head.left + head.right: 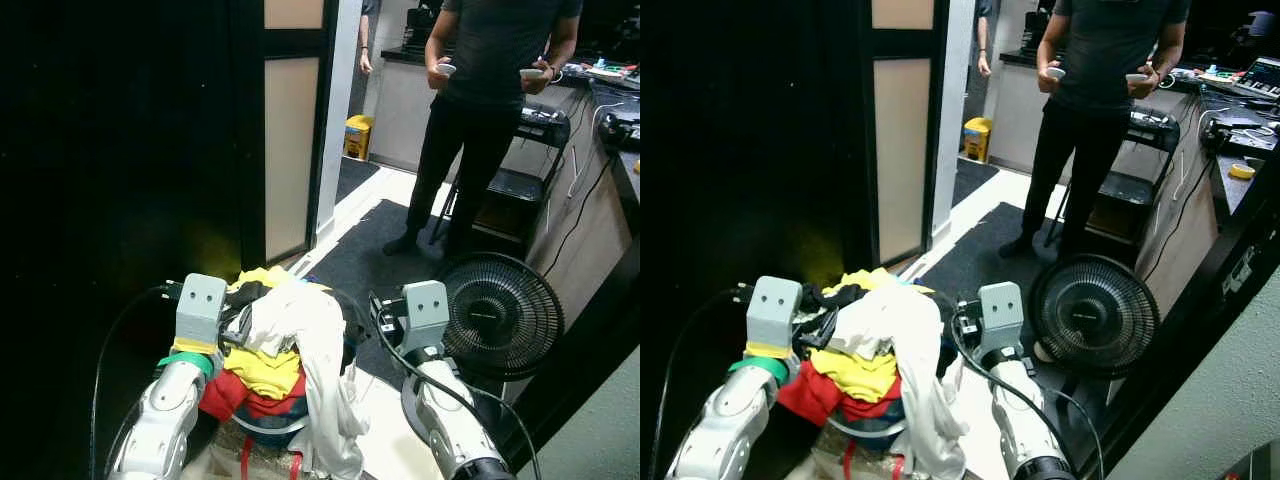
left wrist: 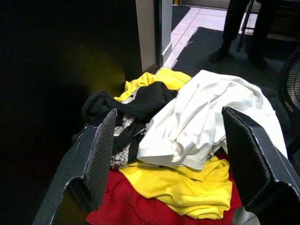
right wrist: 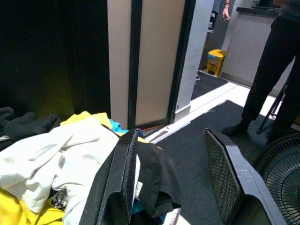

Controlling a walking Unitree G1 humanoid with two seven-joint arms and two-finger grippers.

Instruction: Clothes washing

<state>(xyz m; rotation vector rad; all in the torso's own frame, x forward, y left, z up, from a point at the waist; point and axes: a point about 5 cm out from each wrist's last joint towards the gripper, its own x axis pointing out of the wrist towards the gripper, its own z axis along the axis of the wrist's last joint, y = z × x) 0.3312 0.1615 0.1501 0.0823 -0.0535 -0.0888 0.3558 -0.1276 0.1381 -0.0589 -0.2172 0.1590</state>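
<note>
A heap of laundry (image 1: 280, 350) fills a basket (image 1: 262, 428) between my two arms. A white garment (image 2: 206, 122) lies on top and hangs down the front. Under it are a yellow shirt (image 2: 187, 183) and a red cloth (image 2: 126, 206), with a black garment (image 2: 140, 101) at the far side. My left gripper (image 2: 168, 112) is open, its fingers spread wide over the heap, holding nothing. My right gripper (image 3: 171, 133) is open at the heap's right edge, one finger against a black cloth (image 3: 157, 178), the other over the floor.
A person (image 1: 490, 100) stands ahead on a dark mat, holding white controllers. A black floor fan (image 1: 500, 315) stands close on my right. A dark wall and a door panel (image 1: 290, 150) are to the left. A desk (image 1: 600, 150) with cables runs along the right.
</note>
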